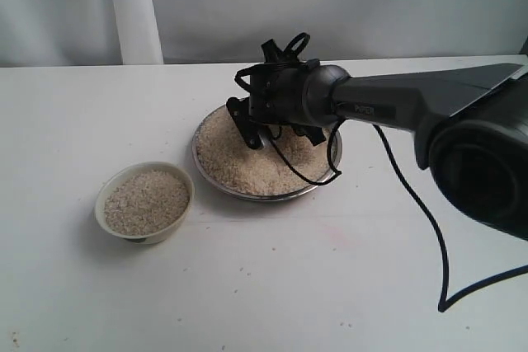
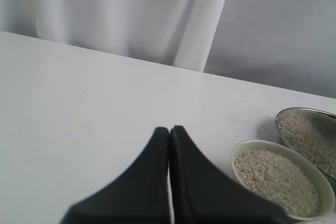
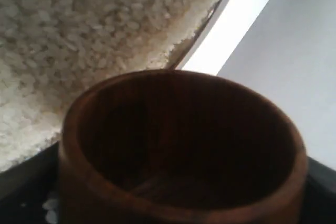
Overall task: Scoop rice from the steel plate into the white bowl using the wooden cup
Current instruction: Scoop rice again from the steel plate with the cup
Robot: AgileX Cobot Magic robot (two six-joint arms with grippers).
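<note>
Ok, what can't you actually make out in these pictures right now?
Wooden cup: in the exterior view hidden behind the right claw; right wrist view cuts off its base.
Cup's inside: dark and blurred in the right wrist view, so empty or filled cannot be told.
Steel plate: far rim hidden by the right arm, exterior view.
White bowl: partly cut off by the left wrist view's edge.

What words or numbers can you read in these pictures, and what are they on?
right arm: one small pale word on its dark casing, "PIPER".
steel plate, white bowl, wooden cup: no writing shows on them.
Nothing else in any view carries text.
</note>
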